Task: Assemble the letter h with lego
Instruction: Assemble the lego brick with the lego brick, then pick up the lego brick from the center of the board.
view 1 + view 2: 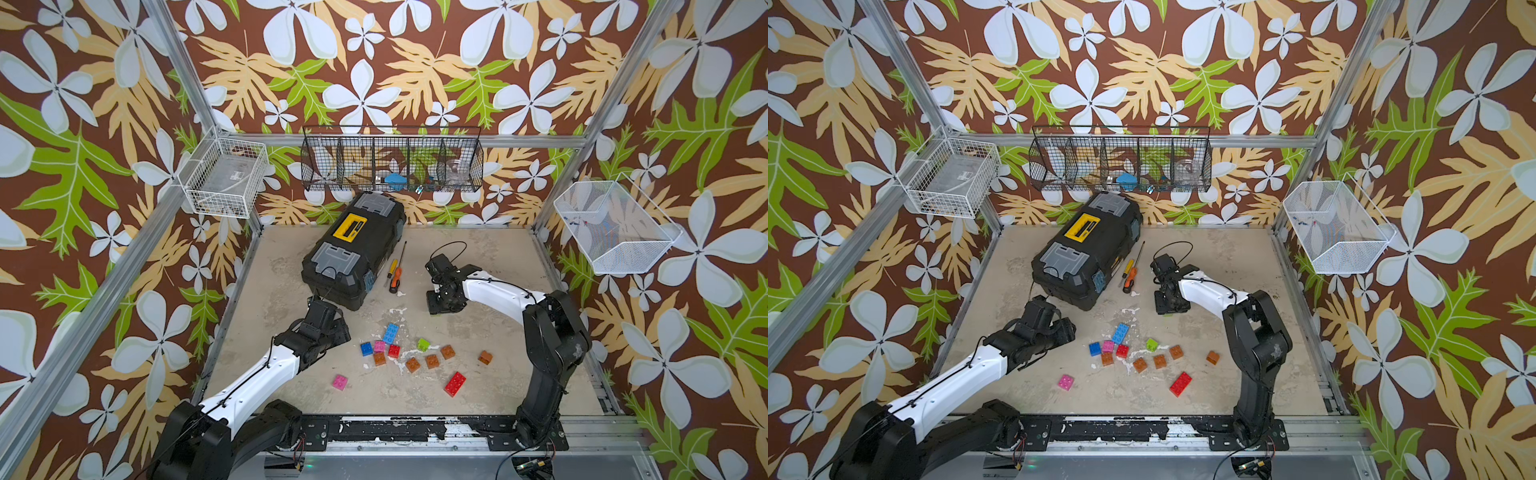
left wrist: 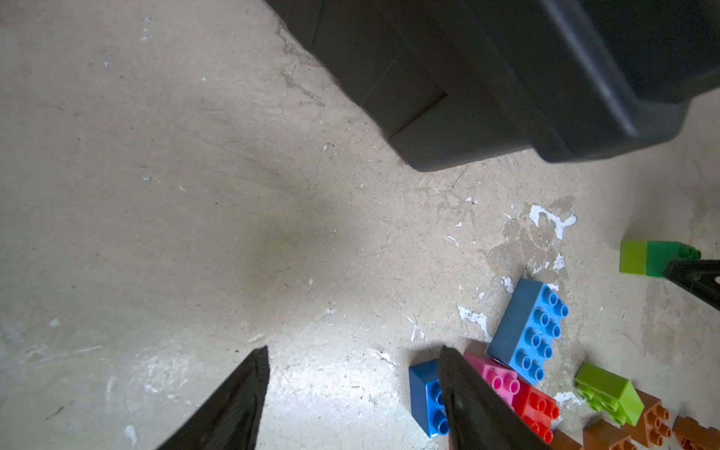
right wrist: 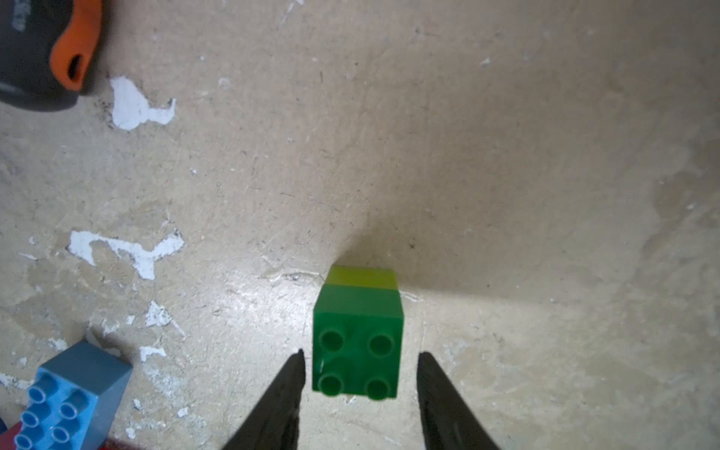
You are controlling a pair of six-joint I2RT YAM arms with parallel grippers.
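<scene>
R hand (image 3: 361, 353) straddles green-on-lime stack (image 3: 358, 311), jaws narrowly apart, not gripping; stack stands upright on desk (image 1: 498, 257), prob. a column start. L hand (image 2: 354, 348) wide, empty, beside loose bricks (image 1: 392, 351), likely for next pick. Letter not built yet.

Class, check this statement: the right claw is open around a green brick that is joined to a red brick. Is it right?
No. The brick joined to the green brick is lime, not red. The right wrist view shows the lime brick attached to it, with the right claw open around the green brick.
</scene>
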